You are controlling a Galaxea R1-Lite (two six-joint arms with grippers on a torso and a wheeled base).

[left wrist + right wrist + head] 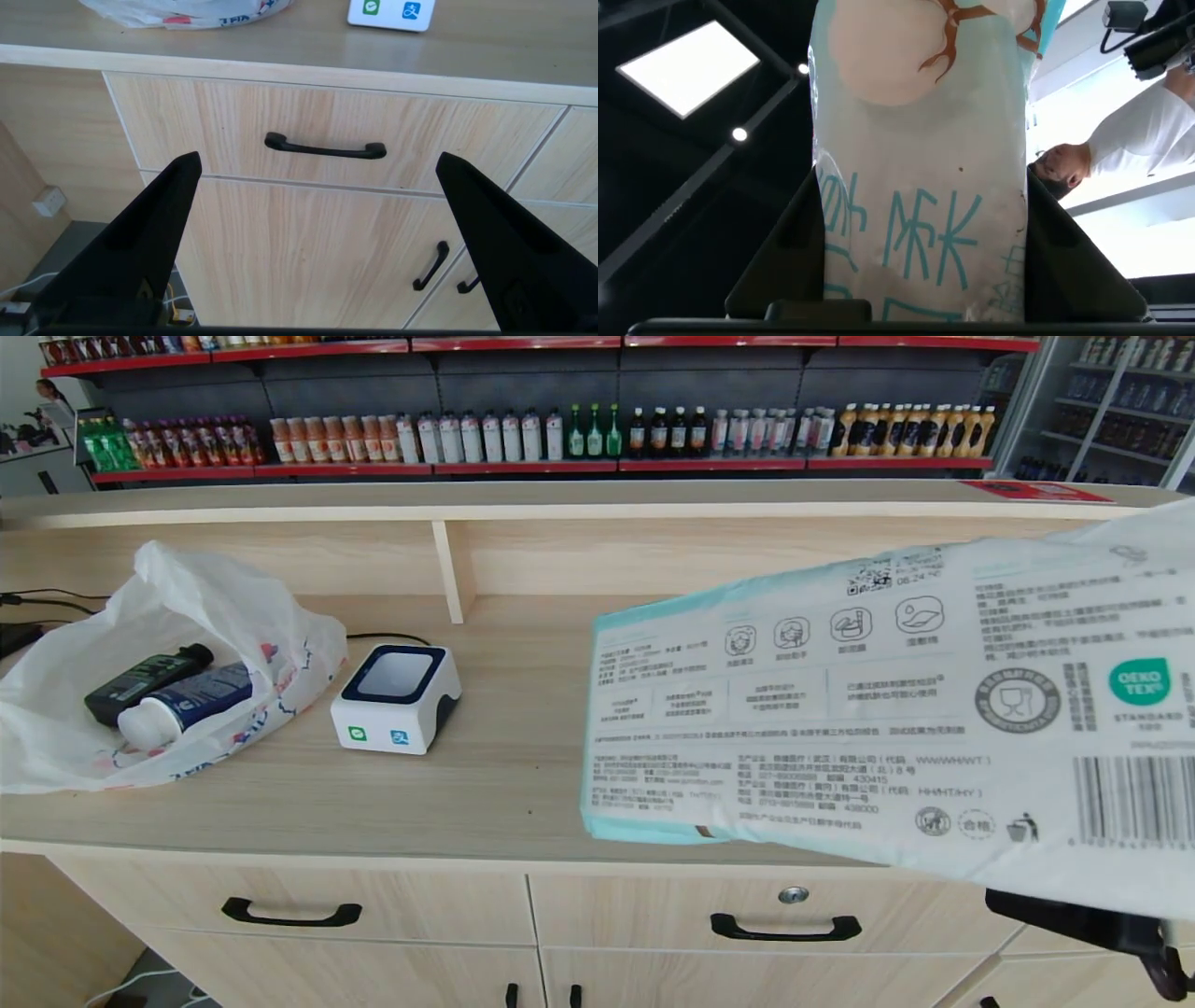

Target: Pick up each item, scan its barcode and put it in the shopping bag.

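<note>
Pack (887, 709) in soft pale wrap with teal edges is held above the right side of the table (467, 775), your right gripper (920, 280) clamped across one end and the barcode (1130, 800) facing the head camera. It looks light, squashy and slick, so it may sag or slide; hold it firmly across its full width. Scanner (397, 697) and shopping bag (215, 588) sit well to the left, and your left gripper (318, 159) hangs spread and empty before the drawers (234, 121).

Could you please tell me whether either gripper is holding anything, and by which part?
The right gripper clamps the soft white pack across its barcode end; the left gripper is open and empty.
</note>
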